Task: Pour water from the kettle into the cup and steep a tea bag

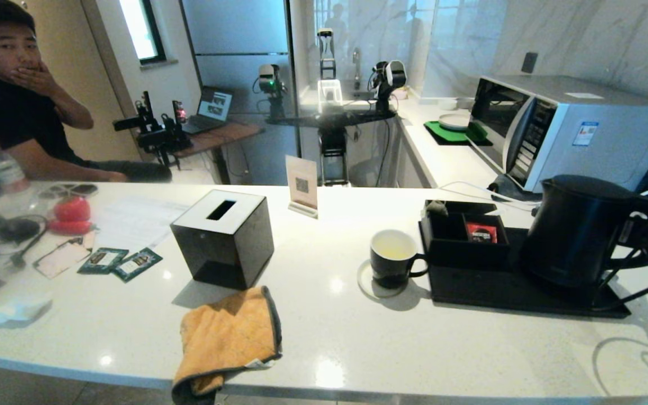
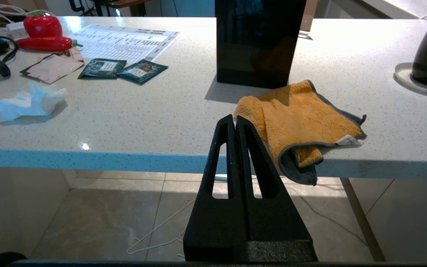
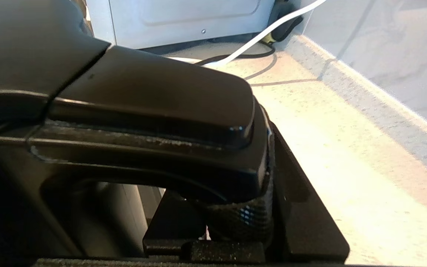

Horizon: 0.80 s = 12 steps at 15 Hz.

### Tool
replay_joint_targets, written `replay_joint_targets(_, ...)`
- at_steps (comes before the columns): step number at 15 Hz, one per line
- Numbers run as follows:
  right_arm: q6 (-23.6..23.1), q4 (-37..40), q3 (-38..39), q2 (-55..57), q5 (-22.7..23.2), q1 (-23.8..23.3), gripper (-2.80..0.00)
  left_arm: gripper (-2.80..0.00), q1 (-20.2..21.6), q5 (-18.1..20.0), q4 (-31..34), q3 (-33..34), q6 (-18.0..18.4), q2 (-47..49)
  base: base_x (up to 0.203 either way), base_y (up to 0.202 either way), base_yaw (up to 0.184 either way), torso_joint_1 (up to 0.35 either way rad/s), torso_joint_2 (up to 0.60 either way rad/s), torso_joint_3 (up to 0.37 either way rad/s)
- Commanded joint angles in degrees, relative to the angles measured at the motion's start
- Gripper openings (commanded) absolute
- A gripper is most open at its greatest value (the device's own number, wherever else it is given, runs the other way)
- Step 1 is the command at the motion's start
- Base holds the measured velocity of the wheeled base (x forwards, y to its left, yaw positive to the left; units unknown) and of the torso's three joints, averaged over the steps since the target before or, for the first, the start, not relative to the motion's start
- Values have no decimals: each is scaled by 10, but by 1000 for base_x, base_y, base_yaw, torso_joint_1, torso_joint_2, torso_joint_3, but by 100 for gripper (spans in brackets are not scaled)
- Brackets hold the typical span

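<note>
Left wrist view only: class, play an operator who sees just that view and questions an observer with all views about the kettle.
Operator: My left gripper hangs shut before the counter. Where's the kettle?
Observer: The kettle stands on a tray, right of the cup.
Operator: And the right gripper?
Observer: The right gripper is shut on the kettle's handle.
Operator: The tea bag?
Observer: The tea bag sits at the far left corner of the box.
</note>
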<state>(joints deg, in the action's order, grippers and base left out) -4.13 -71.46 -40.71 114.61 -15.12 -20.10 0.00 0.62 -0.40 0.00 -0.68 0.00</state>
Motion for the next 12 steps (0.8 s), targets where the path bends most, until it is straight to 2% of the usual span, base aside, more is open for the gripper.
replay_joint_targets(1,6,-21,-3,21,-1,0,-280,-280,0,0,0,0,0,1,0,0,0,0,0,0)
replay_joint_targets(12,20,-92,-2,66,0,1,-280,-280,0,0,0,0,0,1,0,0,0,0,0,0)
